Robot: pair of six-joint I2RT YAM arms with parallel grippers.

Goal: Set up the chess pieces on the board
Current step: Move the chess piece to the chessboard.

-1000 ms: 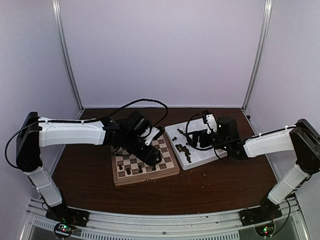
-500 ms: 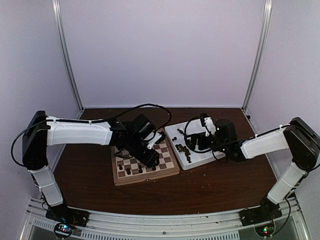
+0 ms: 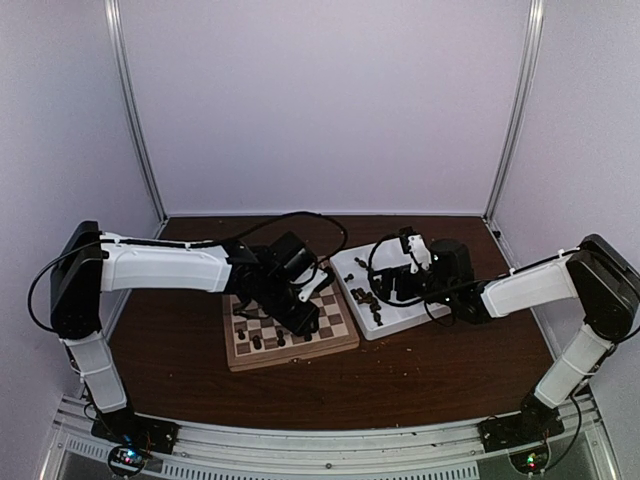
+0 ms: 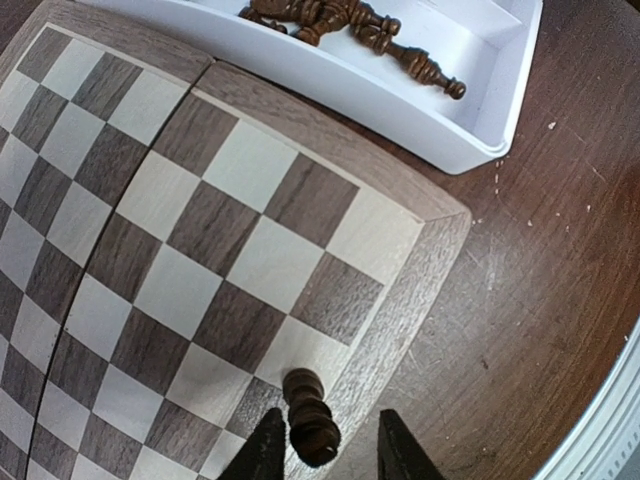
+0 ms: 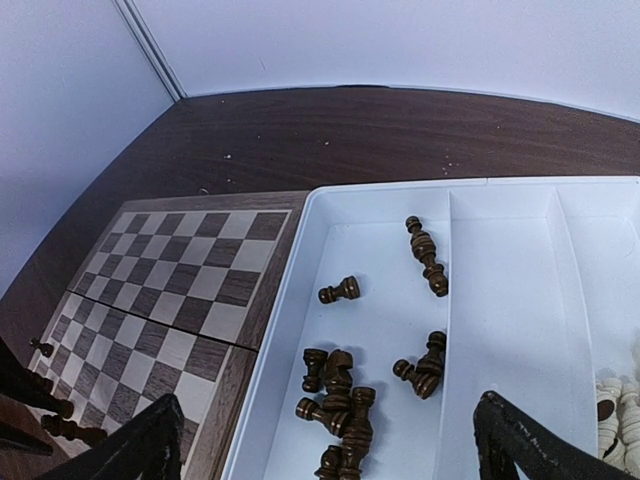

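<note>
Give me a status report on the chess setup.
Left hand around a dark piece at board corner, grip unclear. Right hand open over tray. Nothing blocking.

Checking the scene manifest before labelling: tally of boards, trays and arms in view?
Chessboard: 1
White tray: 1
Robot arms: 2, the left arm and the right arm
Total: 4
</note>
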